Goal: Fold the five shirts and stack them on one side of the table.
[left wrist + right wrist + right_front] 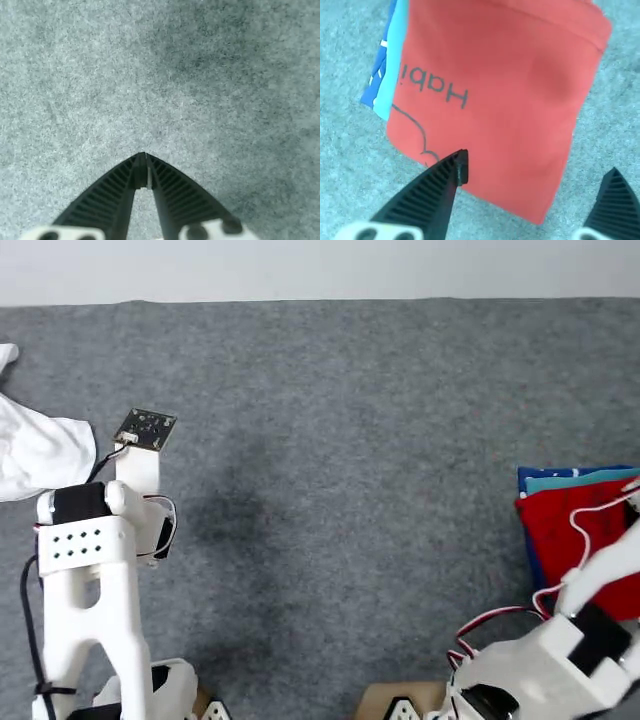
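A folded red shirt point(505, 90) tops a stack at the table's right edge, with a teal shirt point(394, 65) and a blue shirt point(379, 75) under it. The stack point(572, 520) lies just beyond the right arm point(560, 650). My right gripper point(537, 172) hangs open over the near edge of the red shirt, holding nothing. A crumpled white shirt point(40, 452) lies at the far left edge. My left gripper point(145, 162) is shut and empty above bare grey cloth, and the left arm point(95, 540) stands beside the white shirt.
Grey felt table cover point(340, 440) spreads across the middle and back. Red and white cables point(580, 540) of the right arm loop over the stack. A pale wall runs along the far edge.
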### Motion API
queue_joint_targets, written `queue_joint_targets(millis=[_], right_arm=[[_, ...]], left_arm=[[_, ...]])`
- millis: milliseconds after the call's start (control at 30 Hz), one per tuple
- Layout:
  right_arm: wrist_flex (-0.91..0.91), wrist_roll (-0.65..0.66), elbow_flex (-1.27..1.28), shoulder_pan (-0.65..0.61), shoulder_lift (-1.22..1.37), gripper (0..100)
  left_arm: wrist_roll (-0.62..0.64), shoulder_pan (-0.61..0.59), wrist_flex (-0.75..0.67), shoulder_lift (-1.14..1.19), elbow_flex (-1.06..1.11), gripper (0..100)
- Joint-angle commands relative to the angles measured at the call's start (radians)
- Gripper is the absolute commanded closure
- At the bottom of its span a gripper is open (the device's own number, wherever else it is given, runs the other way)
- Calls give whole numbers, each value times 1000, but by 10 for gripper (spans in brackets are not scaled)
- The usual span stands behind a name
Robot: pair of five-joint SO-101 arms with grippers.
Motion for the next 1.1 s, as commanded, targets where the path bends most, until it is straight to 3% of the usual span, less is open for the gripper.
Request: queue_joint_targets(millis=[0, 133, 400, 767, 1067], right_arm=[[-31, 11, 18, -12, 10, 601], [-101, 14, 46, 15, 136, 655], [-252, 28, 35, 51, 348, 997], [-56, 97, -272, 47, 315, 935], [65, 89, -296, 51, 311, 612]], left_arm=[[-3, 6, 9, -26, -4, 997], [-5, 5, 9, -21, -4, 997], [-6, 3, 8, -21, -4, 997], [-8, 2, 8, -21, -4, 997], [-8, 2, 8, -21, -4, 997]])
